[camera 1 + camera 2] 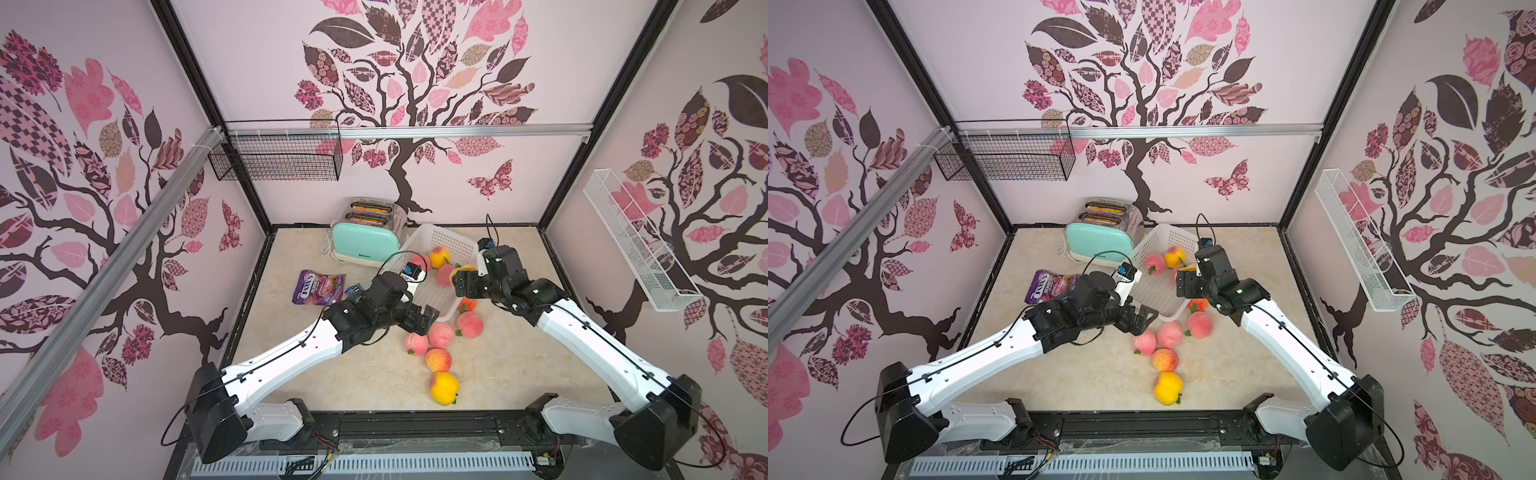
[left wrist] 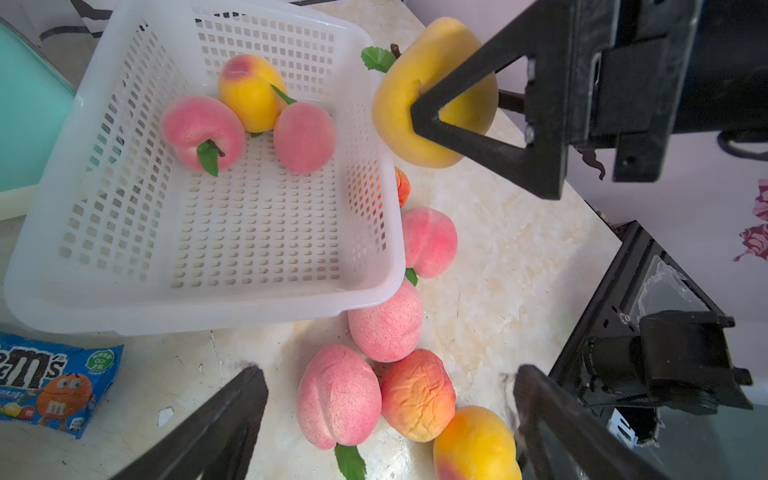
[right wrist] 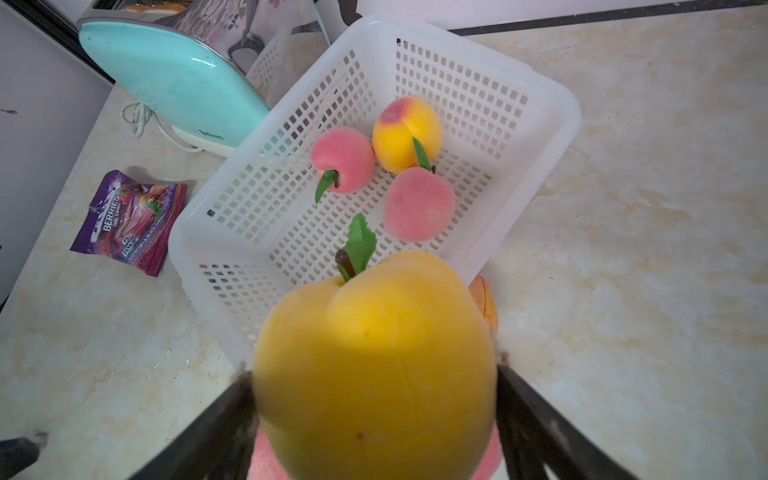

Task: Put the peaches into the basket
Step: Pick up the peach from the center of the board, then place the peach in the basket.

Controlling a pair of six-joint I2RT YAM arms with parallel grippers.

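Right gripper [image 3: 374,370]: jaws clamped on a yellow peach [image 2: 415,91], one finger on each flank, leaf pointing toward the basket [image 2: 208,307]. The fruit is off the table at the basket's rim, on the right arm's side. Cannot tell whether it is fully over the inside. Not yet dropped.

Left gripper [image 2: 388,374]: jaws spread wide and empty, hanging over the loose peaches on the table [image 2: 519,249]. A pink peach [image 2: 338,399] and a wrinkled orange-red peach [image 2: 417,395] lie between the fingers.

In basket: three peaches, touching, toward the far end. They are a leafed pink [image 2: 199,129], a blushed yellow [image 2: 247,91] and a plain pink [image 2: 303,137].

On table: six in a loose string running from the basket's near corner toward the robot. A small orange one [image 1: 467,304] sits against the basket wall, and a yellow one [image 1: 444,387] lies last and nearest the robot.

Tally: three in, one in hand, six left. Judged under halfway. Next: release the held fruit once it is clear of the rim. The left arm looks placed to take the pink peach.
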